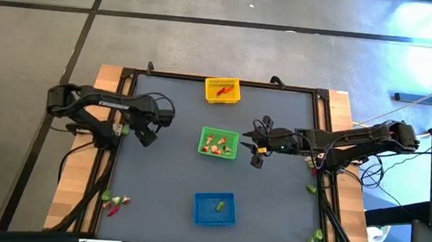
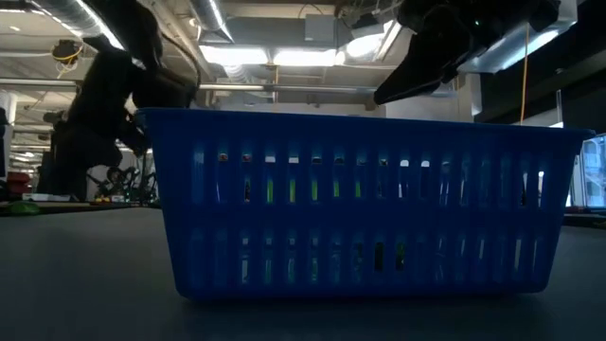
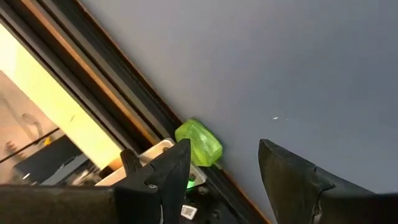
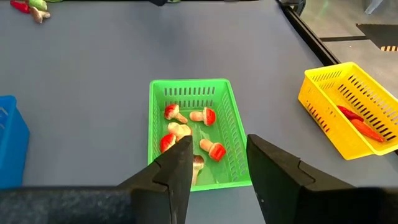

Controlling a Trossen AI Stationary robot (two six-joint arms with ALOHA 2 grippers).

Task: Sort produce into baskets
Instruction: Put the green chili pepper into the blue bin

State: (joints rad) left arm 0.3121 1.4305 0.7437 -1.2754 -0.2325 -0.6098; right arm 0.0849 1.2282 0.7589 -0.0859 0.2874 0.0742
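Note:
Three baskets stand in a line down the table's middle: the yellow one (image 1: 222, 90) far, holding red pieces (image 4: 357, 121); the green one (image 1: 219, 143) in the middle, holding red-capped mushroom pieces (image 4: 189, 127); the blue one (image 1: 214, 209) near, with a light green piece inside. My left gripper (image 1: 146, 136) hangs open by the table's left edge. A light green piece (image 3: 199, 143) lies on the mat against the edge frame, just beyond one fingertip and outside the gap. My right gripper (image 4: 217, 142) hovers open at the green basket's right side, with nothing between its fingers.
Loose produce lies at the near left corner (image 1: 115, 202) and along the right edge (image 1: 312, 189), (image 1: 317, 238). A raised dark frame (image 3: 124, 106) rims the mat. In the low view the blue basket (image 2: 360, 199) fills the foreground.

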